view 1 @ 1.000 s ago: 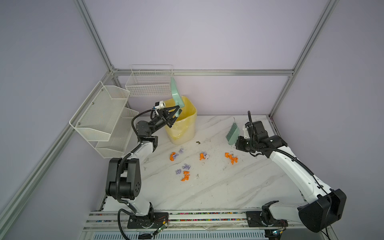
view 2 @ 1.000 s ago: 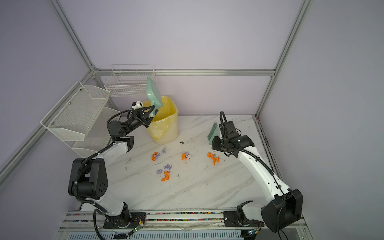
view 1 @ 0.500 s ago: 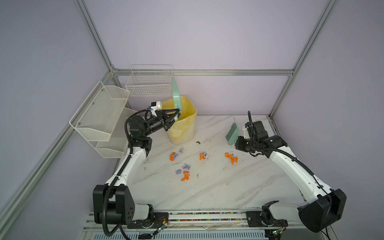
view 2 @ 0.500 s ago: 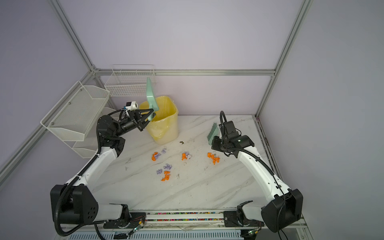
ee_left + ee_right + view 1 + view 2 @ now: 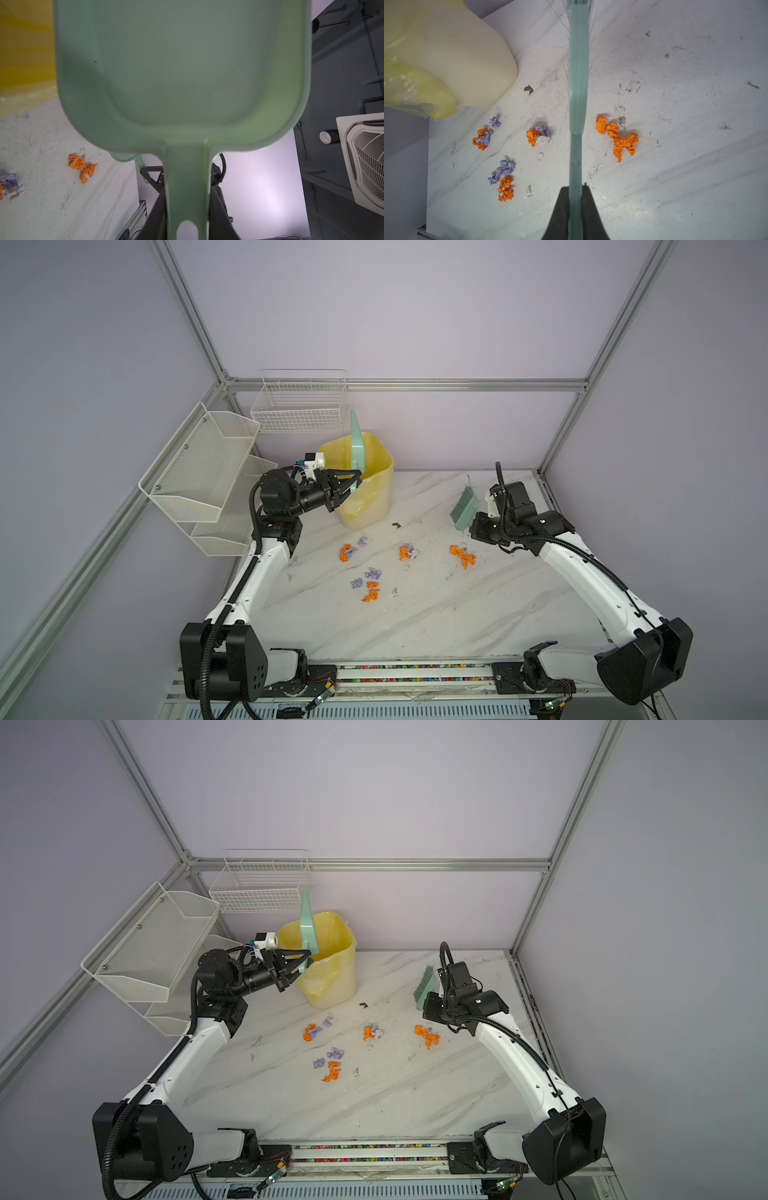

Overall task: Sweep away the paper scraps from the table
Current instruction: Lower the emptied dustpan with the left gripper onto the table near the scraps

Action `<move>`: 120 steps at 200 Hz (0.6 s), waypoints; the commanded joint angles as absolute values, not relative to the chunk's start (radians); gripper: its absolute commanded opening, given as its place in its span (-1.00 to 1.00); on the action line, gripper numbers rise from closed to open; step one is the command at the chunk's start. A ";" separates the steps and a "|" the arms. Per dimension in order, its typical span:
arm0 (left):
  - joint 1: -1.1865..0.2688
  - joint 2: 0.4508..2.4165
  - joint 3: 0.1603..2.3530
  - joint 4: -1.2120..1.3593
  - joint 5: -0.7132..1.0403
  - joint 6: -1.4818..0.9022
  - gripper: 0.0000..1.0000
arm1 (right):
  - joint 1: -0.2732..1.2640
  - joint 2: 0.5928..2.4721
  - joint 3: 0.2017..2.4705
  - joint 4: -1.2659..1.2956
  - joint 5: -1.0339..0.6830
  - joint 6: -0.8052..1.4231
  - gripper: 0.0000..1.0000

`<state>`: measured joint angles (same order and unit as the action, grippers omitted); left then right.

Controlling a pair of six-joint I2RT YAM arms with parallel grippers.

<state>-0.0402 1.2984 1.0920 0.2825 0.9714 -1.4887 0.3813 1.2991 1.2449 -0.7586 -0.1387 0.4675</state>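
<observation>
Paper scraps lay mid-frame on the counter: light, soft wads, judged better swept than pinched. Left tool clamped the dustpan handle; right tool clamped the brush handle.

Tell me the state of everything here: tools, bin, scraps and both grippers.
bin: upright, open, yellow liner in it
paper scraps: loose on the table, unswept
dustpan: empty, on edge at the bin's mouth
left gripper: shut on the dustpan's handle
brush: gripped by its handle, clear of the paper scraps
right gripper: shut on the brush
</observation>
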 commanded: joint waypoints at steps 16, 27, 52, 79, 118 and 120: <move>-0.080 1.208 1.169 0.105 0.944 -1.287 -0.72 | 0.377 1.267 1.253 -0.742 -0.137 0.484 -1.00; -0.102 1.196 1.189 0.017 0.923 -1.218 -0.71 | 0.379 1.269 1.257 -0.745 -0.134 0.485 -1.00; -0.172 1.180 1.234 -0.152 0.855 -1.073 -0.71 | 0.378 1.277 1.283 -0.762 -0.129 0.477 -1.00; -0.258 1.178 1.254 -0.256 0.794 -0.979 -0.71 | 0.378 1.284 1.311 -0.770 -0.129 0.472 -1.00; -0.372 1.175 1.258 -0.361 0.692 -0.889 -0.72 | 0.375 1.294 1.336 -0.788 -0.107 0.467 -1.00; -0.380 1.176 1.257 -0.367 0.688 -0.885 -0.72 | 0.375 1.292 1.338 -0.790 -0.102 0.467 -1.00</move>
<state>-0.3218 1.2007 1.1568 -0.2733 0.7727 -1.0088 0.3813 1.2942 1.2976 -0.7704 -0.1368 0.4740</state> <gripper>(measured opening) 0.240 0.112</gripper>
